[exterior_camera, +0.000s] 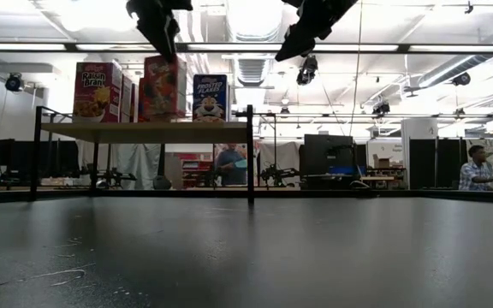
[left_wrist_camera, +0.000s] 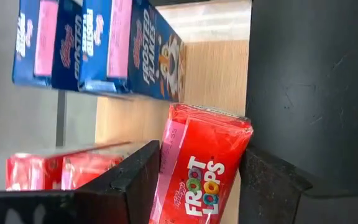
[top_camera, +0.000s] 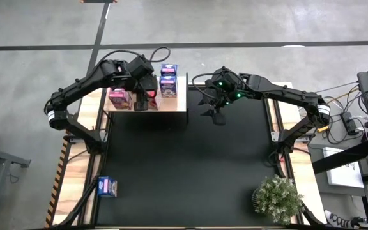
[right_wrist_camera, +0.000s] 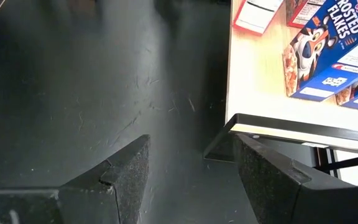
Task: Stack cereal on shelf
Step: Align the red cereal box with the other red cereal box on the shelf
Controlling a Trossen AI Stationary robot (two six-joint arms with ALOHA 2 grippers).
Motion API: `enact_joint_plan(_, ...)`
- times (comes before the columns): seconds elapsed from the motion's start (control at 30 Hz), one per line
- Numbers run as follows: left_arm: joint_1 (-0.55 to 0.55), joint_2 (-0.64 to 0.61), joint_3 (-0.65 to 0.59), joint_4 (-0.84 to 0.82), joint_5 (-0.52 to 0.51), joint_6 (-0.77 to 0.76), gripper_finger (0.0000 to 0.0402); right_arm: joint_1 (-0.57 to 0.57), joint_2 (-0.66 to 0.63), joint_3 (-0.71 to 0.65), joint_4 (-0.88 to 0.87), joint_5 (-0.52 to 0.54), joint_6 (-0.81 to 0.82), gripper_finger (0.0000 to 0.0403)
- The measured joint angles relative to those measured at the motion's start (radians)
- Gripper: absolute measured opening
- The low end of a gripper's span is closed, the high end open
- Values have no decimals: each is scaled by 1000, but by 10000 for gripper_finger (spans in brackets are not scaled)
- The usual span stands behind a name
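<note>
Left wrist view shows your left hand (left_wrist_camera: pixel 194 186) with its fingers (left_wrist_camera: pixel 132 180) either side of a red Froot Loops box (left_wrist_camera: pixel 201 168) standing on the pale wooden shelf (left_wrist_camera: pixel 219 68); whether they press it you cannot tell. Two blue Frosted Flakes boxes (left_wrist_camera: pixel 104 43) stand just beyond. From above, the shelf (top_camera: pixel 177 105) sits at eleven o'clock on the tabletop (top_camera: pixel 190 166). Your right hand (top_camera: pixel 214 114) hovers beside it, fingers apart. One blue box (top_camera: pixel 107 186) lies at eight o'clock.
</note>
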Motion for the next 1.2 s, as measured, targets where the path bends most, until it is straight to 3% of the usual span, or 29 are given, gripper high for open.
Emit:
enact_joint_plan(0.27,0,-8,0,-59,-106,-97,194,0,0,0,5,0,10,219)
enact_joint_plan(0.77,-1,-8,0,-104,-103,-195,194,0,0,0,6,0,15,219)
enact_joint_plan(1.2,-1,-3,0,-97,-102,-173,194,0,0,0,6,0,15,219)
